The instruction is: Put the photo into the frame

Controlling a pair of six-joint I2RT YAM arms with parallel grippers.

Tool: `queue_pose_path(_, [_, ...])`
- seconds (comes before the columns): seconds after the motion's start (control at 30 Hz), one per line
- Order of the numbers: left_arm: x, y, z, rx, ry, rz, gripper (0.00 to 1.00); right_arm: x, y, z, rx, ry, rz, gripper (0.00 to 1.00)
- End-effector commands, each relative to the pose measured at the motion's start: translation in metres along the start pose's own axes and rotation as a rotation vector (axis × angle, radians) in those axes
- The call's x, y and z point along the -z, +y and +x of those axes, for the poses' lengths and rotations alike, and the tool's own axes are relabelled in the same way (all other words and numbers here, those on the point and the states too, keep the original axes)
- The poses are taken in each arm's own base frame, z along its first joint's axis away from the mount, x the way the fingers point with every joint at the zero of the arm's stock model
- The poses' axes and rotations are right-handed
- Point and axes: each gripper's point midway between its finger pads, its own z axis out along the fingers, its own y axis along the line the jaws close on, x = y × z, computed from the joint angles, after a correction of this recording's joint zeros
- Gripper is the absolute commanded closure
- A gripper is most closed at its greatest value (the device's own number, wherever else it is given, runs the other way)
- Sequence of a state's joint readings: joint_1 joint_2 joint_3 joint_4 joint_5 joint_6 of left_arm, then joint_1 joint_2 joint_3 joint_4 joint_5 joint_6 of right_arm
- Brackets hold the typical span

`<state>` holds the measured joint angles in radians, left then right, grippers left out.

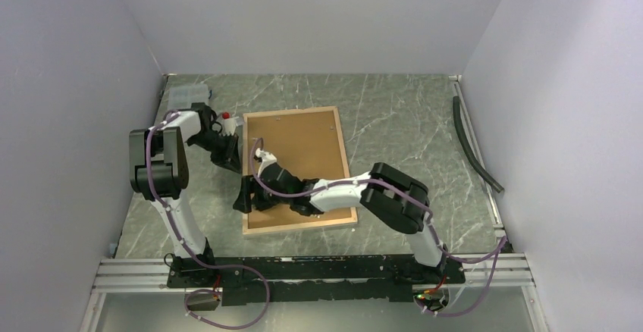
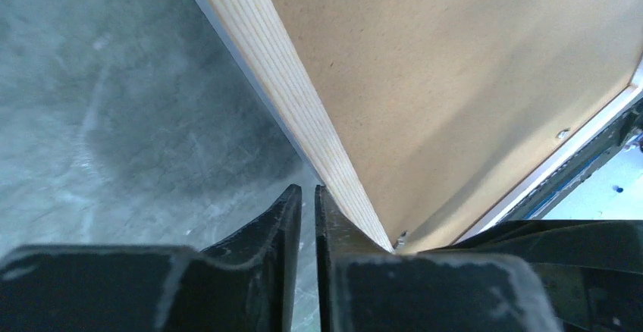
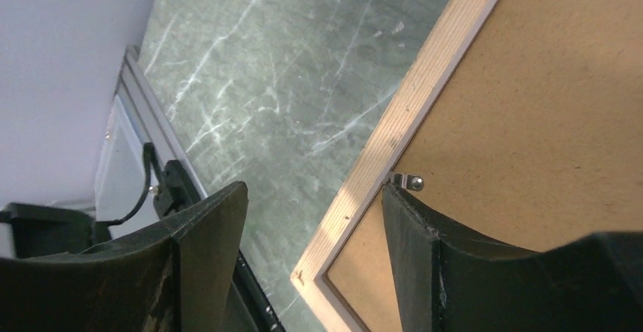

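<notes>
The right tool [image 3: 315,189] (jaws apart) straddles the frame [image 3: 406,112] edge.

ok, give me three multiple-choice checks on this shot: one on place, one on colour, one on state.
1. Where is the left gripper?
A. beside the frame's wooden edge
B. over the frame's right edge
C. against the right wall

2. What colour is the board facing up in the frame?
A. black
B. white
C. brown

3. How does the right gripper stand?
A. shut on the board
B. open, the frame's border between its jaws
C. shut on nothing

Answers:
1 A, the wooden edge runs right beside it.
2 C, a plain brown sheet fills the frame.
3 B, its jaws stand wide, with the border showing between them.
</notes>
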<state>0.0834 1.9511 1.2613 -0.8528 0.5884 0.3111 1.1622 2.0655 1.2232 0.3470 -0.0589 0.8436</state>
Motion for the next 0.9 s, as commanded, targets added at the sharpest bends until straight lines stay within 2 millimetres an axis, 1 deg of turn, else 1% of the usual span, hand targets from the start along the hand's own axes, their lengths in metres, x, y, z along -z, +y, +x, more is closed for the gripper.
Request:
queue_pose_path(0.0, [0.052, -0.022, -0.042, -0.025, -0.144, 0.004, 0.77, 0.045, 0.053, -0.075, 0.085, -0.165, -0.161, 0.28])
queue_pose_path(0.03, [0.059, -0.022, -0.049, -0.019, -0.167, 0.002, 0.72, 0.052, 0.053, -0.086, 0.090, -0.183, -0.165, 0.26])
queue_pose_path(0.1, [0.066, -0.020, -0.061, 0.001, -0.203, -0.002, 0.63, 0.063, 0.047, -0.108, 0.094, -0.214, -0.156, 0.23])
queue_pose_path(0.13, [0.067, -0.020, -0.066, 0.009, -0.215, -0.002, 0.60, 0.068, 0.038, -0.123, 0.090, -0.236, -0.141, 0.22])
queue_pose_path(0.17, [0.066, -0.019, -0.070, 0.019, -0.223, 0.001, 0.57, 0.071, 0.035, -0.129, 0.090, -0.244, -0.138, 0.22])
queue_pose_path(0.2, [0.065, -0.017, -0.074, 0.026, -0.232, 0.002, 0.54, 0.075, 0.024, -0.143, 0.082, -0.259, -0.125, 0.22])
queue_pose_path(0.23, [0.063, -0.015, -0.078, 0.038, -0.236, 0.003, 0.51, 0.076, 0.017, -0.151, 0.075, -0.265, -0.112, 0.21])
queue_pose_path(0.3, [0.057, -0.009, -0.085, 0.061, -0.233, 0.007, 0.52, 0.077, 0.000, -0.168, 0.062, -0.265, -0.087, 0.21])
queue_pose_path(0.43, [0.039, 0.002, -0.097, 0.105, -0.218, 0.047, 0.57, 0.068, -0.029, -0.193, 0.033, -0.254, -0.051, 0.24])
queue_pose_path(0.5, [0.032, 0.005, -0.101, 0.122, -0.218, 0.062, 0.59, 0.061, -0.041, -0.202, 0.028, -0.242, -0.034, 0.24])
queue_pose_path(0.6, [0.023, 0.010, -0.105, 0.137, -0.213, 0.071, 0.65, 0.045, -0.058, -0.208, 0.005, -0.200, -0.029, 0.26])
queue_pose_path(0.73, [0.011, 0.014, -0.103, 0.145, -0.197, 0.083, 0.72, 0.019, -0.075, -0.206, -0.022, -0.139, -0.031, 0.27])
queue_pose_path(0.87, [0.003, 0.018, -0.099, 0.141, -0.180, 0.085, 0.78, -0.002, -0.085, -0.199, -0.037, -0.098, -0.041, 0.28])
